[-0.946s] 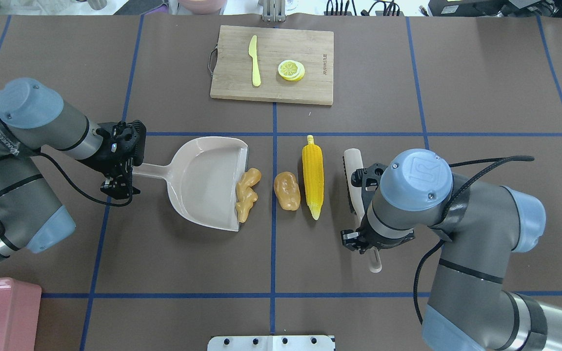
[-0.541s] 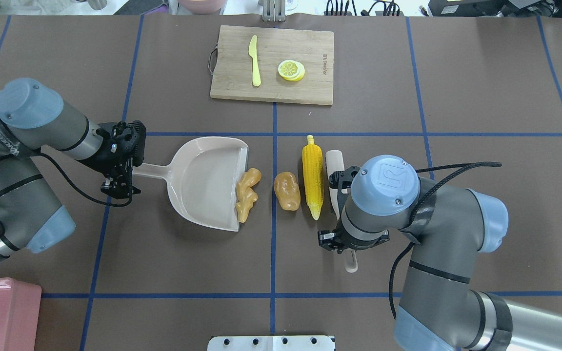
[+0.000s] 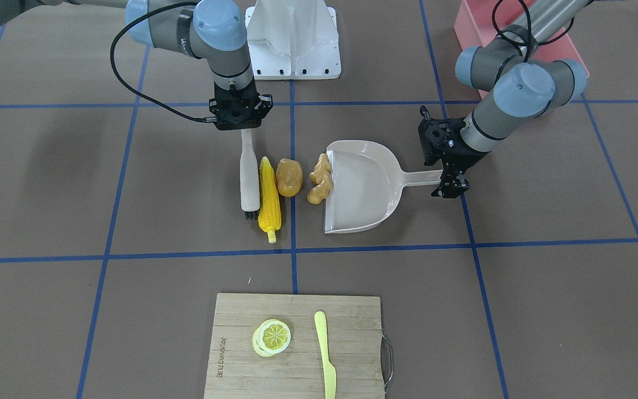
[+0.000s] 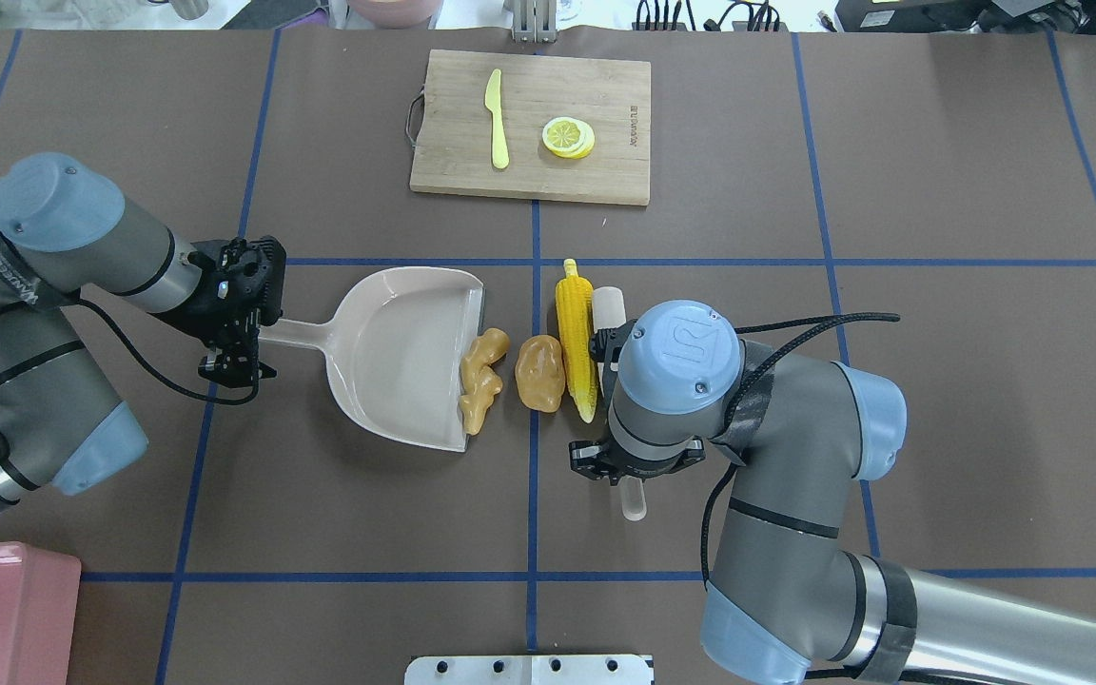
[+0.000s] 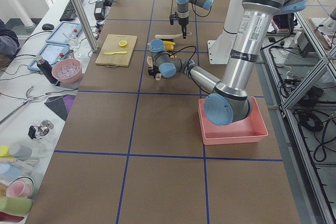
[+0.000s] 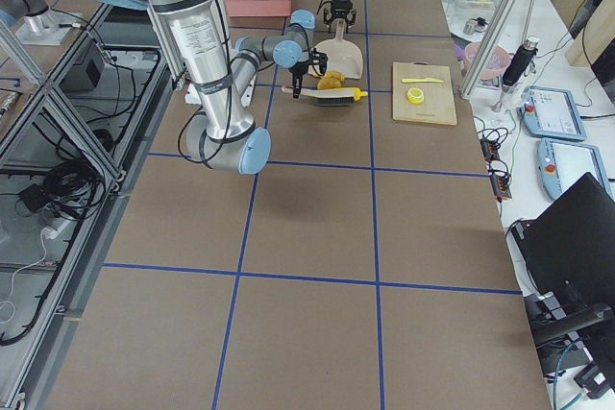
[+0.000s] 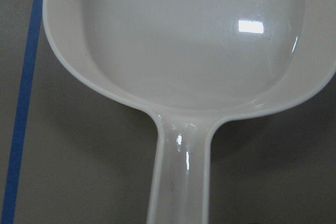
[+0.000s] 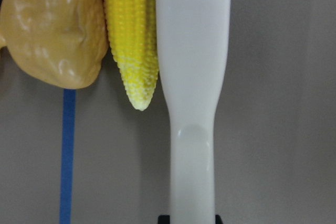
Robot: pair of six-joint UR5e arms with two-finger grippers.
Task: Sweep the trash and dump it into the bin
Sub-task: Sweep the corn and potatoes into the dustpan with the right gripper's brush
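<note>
The beige dustpan (image 4: 405, 352) lies flat with its mouth to the right. My left gripper (image 4: 256, 333) is part open at its handle, and the pan (image 7: 194, 40) fills the left wrist view. The ginger root (image 4: 480, 379) lies at the pan's lip. The potato (image 4: 539, 373) lies just right of it, and the corn cob (image 4: 575, 335) rests against the potato. My right gripper (image 4: 632, 468) is shut on the handle of a white brush (image 4: 608, 309), which presses along the corn's right side (image 8: 131, 35). The pink bin (image 4: 1, 614) stands at the near left corner.
A wooden cutting board (image 4: 531, 126) with a yellow plastic knife (image 4: 497, 119) and lemon slices (image 4: 568, 137) lies at the far centre. A white mount plate (image 4: 529, 670) sits at the near edge. Blue tape lines cross the brown table.
My right arm has moved left with the brush, pushing the corn against the potato and sliding both toward the ginger and the dustpan. The left arm, dustpan and ginger have not moved.
</note>
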